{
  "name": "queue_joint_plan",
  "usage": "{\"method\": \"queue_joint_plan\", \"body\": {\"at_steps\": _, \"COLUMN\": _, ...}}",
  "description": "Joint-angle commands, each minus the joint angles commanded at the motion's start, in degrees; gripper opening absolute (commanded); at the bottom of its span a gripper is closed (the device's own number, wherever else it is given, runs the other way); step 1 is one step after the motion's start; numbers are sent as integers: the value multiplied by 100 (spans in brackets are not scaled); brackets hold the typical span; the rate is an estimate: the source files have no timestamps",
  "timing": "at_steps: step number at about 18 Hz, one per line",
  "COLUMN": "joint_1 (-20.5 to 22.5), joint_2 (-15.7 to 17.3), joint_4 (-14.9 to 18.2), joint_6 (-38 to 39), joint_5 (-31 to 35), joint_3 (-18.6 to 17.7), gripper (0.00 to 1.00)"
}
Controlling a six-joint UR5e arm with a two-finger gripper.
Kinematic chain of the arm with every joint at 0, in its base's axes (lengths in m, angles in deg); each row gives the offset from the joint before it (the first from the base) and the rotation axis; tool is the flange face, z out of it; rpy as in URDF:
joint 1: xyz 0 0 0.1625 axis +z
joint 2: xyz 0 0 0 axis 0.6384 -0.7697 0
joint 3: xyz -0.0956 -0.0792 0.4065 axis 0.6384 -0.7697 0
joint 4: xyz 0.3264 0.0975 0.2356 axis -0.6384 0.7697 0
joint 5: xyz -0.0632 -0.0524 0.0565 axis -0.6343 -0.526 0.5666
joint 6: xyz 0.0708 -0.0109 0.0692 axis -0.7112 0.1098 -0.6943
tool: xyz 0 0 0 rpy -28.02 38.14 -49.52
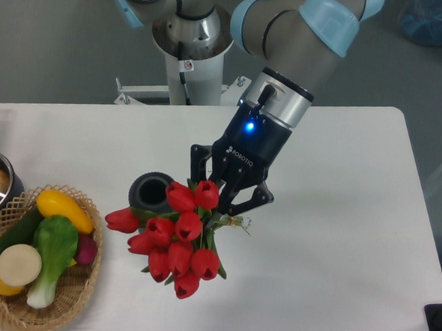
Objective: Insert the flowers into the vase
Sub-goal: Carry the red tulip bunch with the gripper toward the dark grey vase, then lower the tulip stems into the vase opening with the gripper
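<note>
Flowers: red closed tulip buds, green stems, bunched.

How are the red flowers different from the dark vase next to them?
The flowers are bright red with green leaves, while the vase is dark grey all over. The flowers are a bunch of many buds; the vase is one ribbed tube with a round open mouth. The flowers are held by the gripper, while the vase stands on the white table on its own. The vase sits near the middle of the table.
</note>
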Motion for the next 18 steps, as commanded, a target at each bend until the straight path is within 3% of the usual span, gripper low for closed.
{"method": "queue_joint_plan", "body": {"at_steps": 5, "joint_1": 53, "joint_2": 18, "joint_4": 0, "joint_6": 317, "joint_5": -862, "joint_3": -53, "gripper": 0}}
{"method": "queue_joint_plan", "body": {"at_steps": 9, "joint_1": 45, "joint_2": 289, "joint_4": -9, "joint_6": 335, "joint_5": -1399, "joint_3": -526, "gripper": 0}}
{"method": "queue_joint_plan", "body": {"at_steps": 14, "joint_1": 106, "joint_2": 676, "joint_4": -9, "joint_6": 308, "joint_5": -1716, "joint_3": -1107, "gripper": 0}}
{"method": "queue_joint_plan", "body": {"at_steps": 18, "joint_1": 54, "joint_2": 721, "joint_4": -9, "joint_6": 291, "joint_5": -1769, "joint_3": -1187, "gripper": 0}}
